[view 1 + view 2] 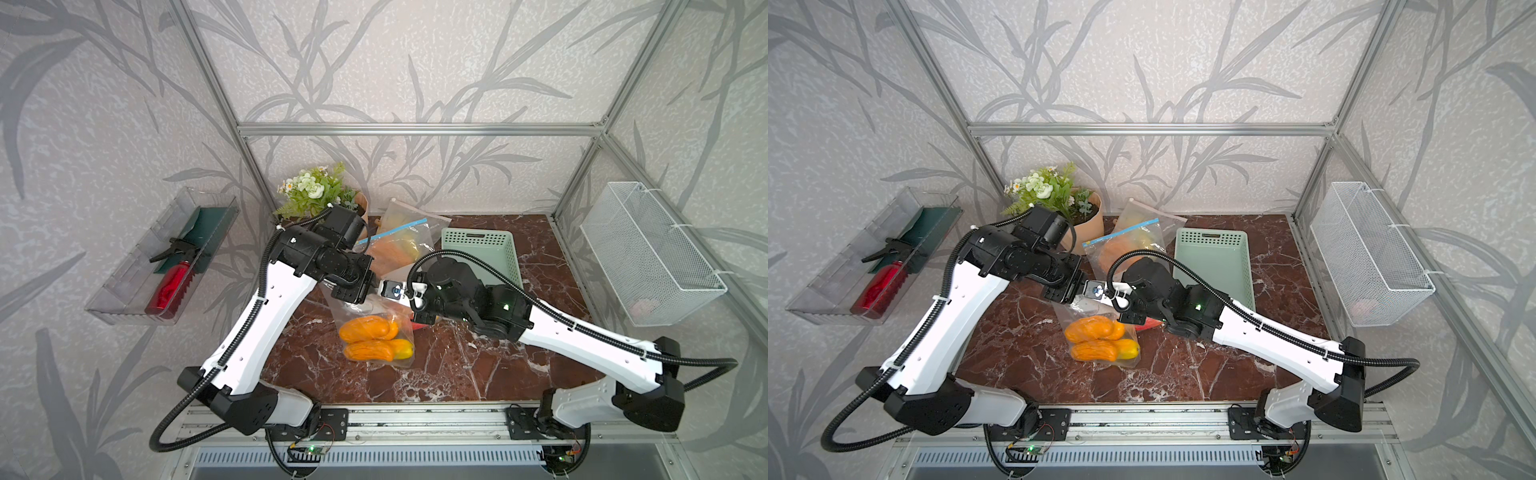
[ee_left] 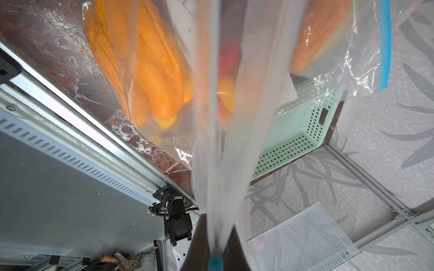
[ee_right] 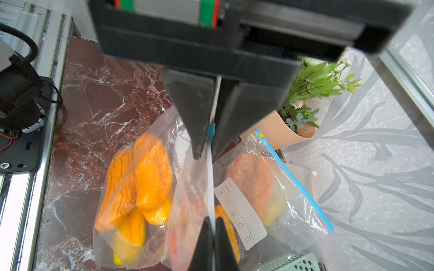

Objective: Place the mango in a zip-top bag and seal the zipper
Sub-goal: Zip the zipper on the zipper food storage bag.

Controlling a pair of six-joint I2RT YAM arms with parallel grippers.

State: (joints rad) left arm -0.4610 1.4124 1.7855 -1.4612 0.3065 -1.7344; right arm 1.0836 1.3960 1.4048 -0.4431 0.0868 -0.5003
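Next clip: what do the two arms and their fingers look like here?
The left arm and right arm have white tapering shells with black joint housings. A black corrugated cable conduit loops from each base along the links. A small green light glows on the right arm. The left fingers and right fingers are black tapered wedges.

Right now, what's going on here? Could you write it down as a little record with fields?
Held bag: clear, reddish fruit inside, blurred
Left gripper: shut on its zipper strip, by the blue slider
Right gripper: shut on the same strip
Bagged mangoes: lying on the marble table
Behind: second bag with blue zipper, green basket
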